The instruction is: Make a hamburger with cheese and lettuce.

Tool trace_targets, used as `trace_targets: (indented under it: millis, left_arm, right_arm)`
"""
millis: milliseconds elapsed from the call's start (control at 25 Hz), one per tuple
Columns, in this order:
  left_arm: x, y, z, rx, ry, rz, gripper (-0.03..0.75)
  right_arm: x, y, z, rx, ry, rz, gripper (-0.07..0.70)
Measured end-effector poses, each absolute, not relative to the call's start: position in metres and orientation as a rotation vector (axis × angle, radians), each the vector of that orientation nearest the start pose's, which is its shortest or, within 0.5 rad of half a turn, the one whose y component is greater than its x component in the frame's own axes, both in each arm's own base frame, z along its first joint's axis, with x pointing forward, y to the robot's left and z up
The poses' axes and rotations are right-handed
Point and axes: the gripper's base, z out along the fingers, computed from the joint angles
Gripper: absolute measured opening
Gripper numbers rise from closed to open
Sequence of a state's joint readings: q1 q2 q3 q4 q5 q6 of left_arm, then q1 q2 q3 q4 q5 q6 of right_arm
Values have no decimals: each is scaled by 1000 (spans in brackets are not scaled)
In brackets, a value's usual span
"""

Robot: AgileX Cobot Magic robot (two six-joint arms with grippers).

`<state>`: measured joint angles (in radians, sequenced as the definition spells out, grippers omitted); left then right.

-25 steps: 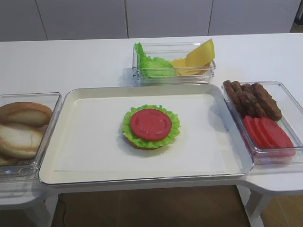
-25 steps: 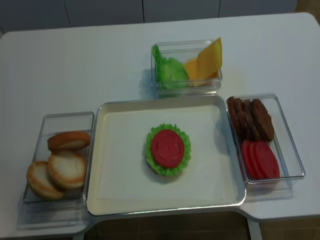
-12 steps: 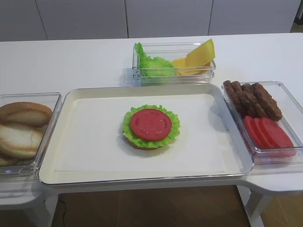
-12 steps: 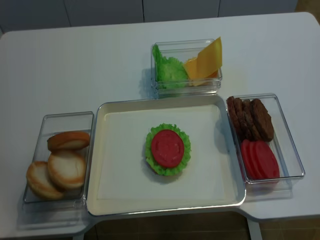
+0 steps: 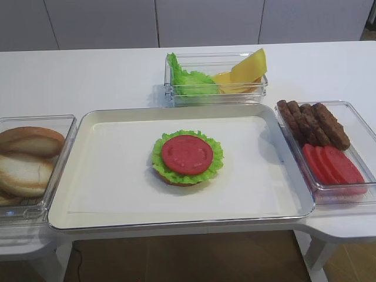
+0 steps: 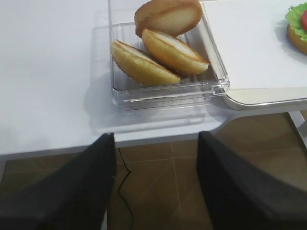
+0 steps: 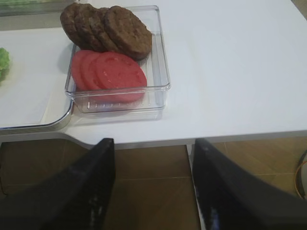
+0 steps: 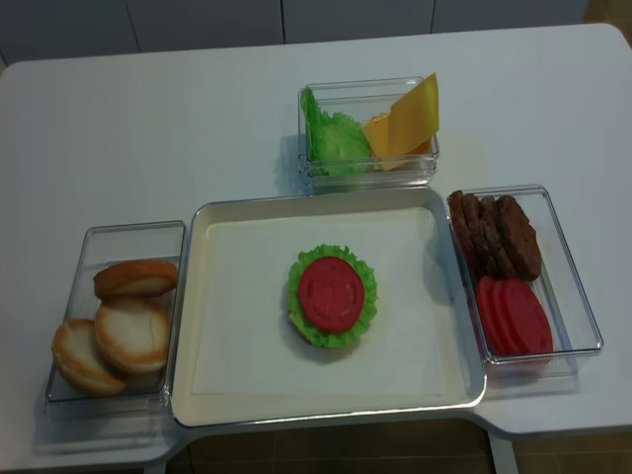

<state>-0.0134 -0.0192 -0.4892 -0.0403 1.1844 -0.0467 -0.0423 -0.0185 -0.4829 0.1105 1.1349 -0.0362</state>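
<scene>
The hamburger (image 5: 187,157) (image 8: 332,296) sits mid-tray: a brown bun base, a frilly green lettuce disc (image 5: 160,166) and a red round slice on top. Its edge shows in the left wrist view (image 6: 298,26) and a green sliver in the right wrist view (image 7: 4,62). Cheese slices (image 5: 245,69) (image 8: 407,123) stand in the far clear box beside spare lettuce (image 5: 187,81) (image 8: 334,140). Neither gripper shows in the high views. My left gripper (image 6: 156,179) is open and empty off the table's front edge. My right gripper (image 7: 152,184) is open and empty off the front edge too.
A white tray (image 5: 111,200) (image 8: 237,385) fills the middle. A clear box of bun halves (image 5: 26,158) (image 6: 163,45) stands left. A clear box of brown patties (image 7: 108,28) and red slices (image 7: 108,72) (image 5: 332,164) stands right.
</scene>
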Motion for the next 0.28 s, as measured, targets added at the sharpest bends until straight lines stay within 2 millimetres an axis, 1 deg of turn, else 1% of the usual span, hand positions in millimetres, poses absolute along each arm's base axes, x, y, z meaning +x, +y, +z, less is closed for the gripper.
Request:
trace_targets:
  millis: [280]
  left_arm:
    - [-12, -3, 265, -31, 2160, -84, 405]
  right_arm:
    - [-9, 9, 267, -1, 2111, 88, 394]
